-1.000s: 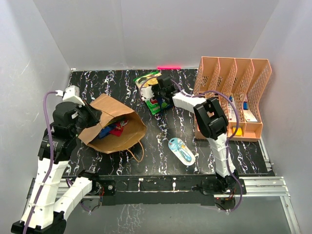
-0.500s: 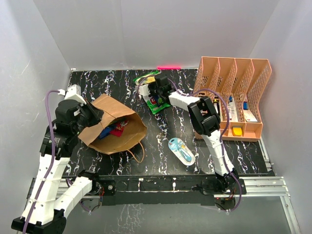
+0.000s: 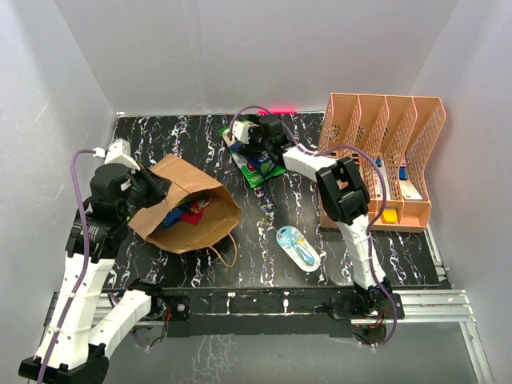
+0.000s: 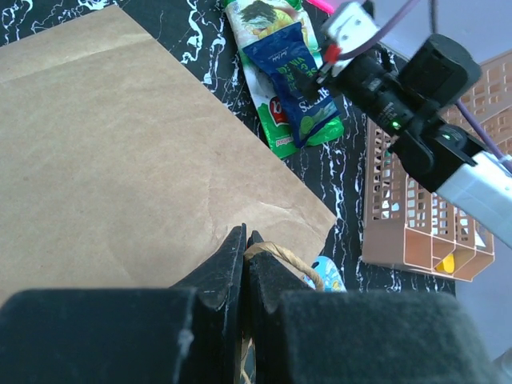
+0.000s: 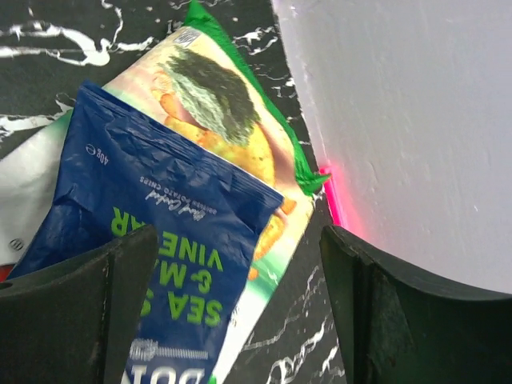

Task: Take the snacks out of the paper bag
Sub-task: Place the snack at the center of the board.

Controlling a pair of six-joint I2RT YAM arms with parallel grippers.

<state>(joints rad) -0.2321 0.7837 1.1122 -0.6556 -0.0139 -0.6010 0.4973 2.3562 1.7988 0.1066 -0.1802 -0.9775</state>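
Observation:
The paper bag (image 3: 180,180) lies on its side at the left, mouth toward the middle. A dark blue and a red snack (image 3: 186,214) show inside it. My left gripper (image 3: 156,190) is shut on the bag's edge; in the left wrist view its jaws (image 4: 246,236) are pressed together, with brown paper between them and a twisted handle (image 4: 284,258) beside them. At the back, a dark blue packet (image 5: 152,264) rests on a green chip bag (image 5: 232,120). My right gripper (image 5: 232,312) hangs open just over them, holding nothing.
A peach mesh organizer (image 3: 384,160) with small boxes stands at the right. A white-and-teal blister pack (image 3: 298,248) lies front of centre. White walls close the table on three sides, and the back wall (image 5: 416,120) is close to the right gripper.
My right gripper has opened and let go of the dark blue packet, which now lies on the green chip bag. The left gripper and the bag have stayed put.

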